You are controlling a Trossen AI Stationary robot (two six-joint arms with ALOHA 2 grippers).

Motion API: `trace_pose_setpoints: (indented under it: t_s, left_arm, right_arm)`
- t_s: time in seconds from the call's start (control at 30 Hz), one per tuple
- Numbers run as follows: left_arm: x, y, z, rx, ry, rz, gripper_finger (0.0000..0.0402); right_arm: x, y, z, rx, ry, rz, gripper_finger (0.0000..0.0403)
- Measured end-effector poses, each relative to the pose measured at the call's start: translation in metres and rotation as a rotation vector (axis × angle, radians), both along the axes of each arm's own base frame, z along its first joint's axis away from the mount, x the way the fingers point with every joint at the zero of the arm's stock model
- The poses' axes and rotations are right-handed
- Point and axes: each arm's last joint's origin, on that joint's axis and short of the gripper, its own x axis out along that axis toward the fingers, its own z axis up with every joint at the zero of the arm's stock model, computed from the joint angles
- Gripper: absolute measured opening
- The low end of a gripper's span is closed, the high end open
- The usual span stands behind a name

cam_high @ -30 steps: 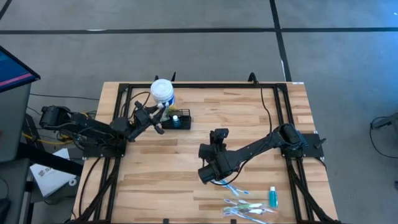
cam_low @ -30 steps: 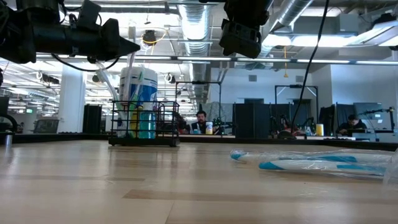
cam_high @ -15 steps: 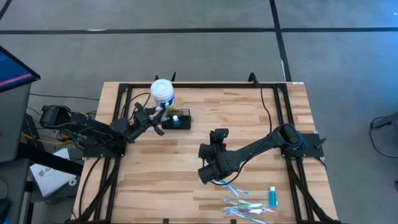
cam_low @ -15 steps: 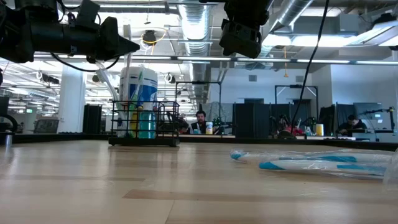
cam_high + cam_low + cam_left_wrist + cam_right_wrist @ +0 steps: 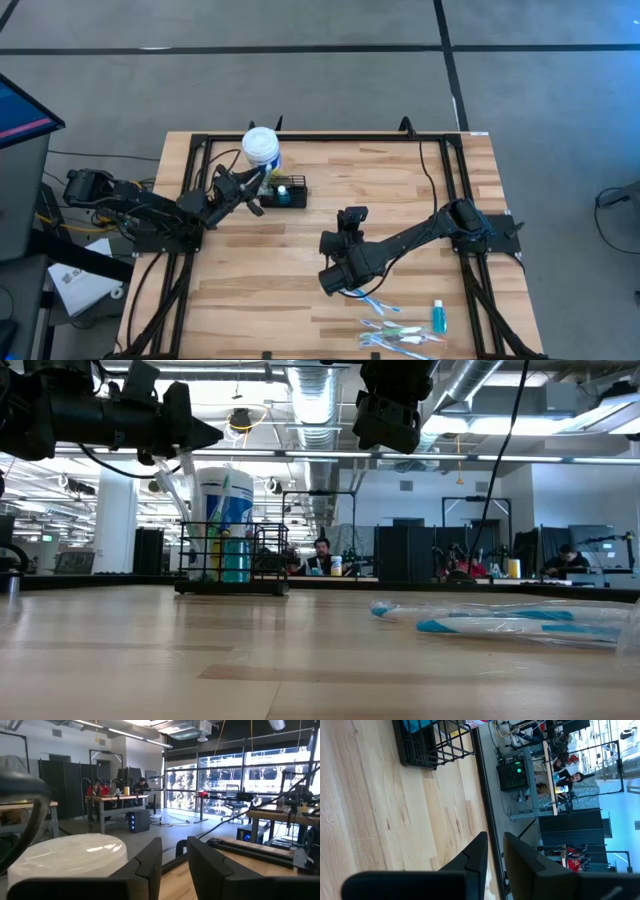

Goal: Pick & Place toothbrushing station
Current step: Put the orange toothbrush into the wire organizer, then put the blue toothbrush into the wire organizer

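Fingers of the left gripper (image 5: 262, 193), slightly apart, have stayed near the toothbrushing station (image 5: 288, 193); right gripper (image 5: 345, 288) unchanged.

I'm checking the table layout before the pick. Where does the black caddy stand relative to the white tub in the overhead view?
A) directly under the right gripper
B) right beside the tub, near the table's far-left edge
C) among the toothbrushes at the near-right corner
B: in the high view the black caddy sits right beside the white tub, far from the toothbrushes and the right gripper.
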Motion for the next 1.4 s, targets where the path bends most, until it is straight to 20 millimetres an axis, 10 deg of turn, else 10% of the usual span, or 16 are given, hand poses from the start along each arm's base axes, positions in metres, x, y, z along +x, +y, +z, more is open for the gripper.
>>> trace_pose_setpoints:
  t_s: [1.4]
  left_arm:
    - [0.013, -0.034, 0.054, 0.004, 0.102, -0.222, 0.0088]
  right_arm:
    - [-0.011, 0.027, -0.022, 0.435, 0.133, 0.028, 0.0052]
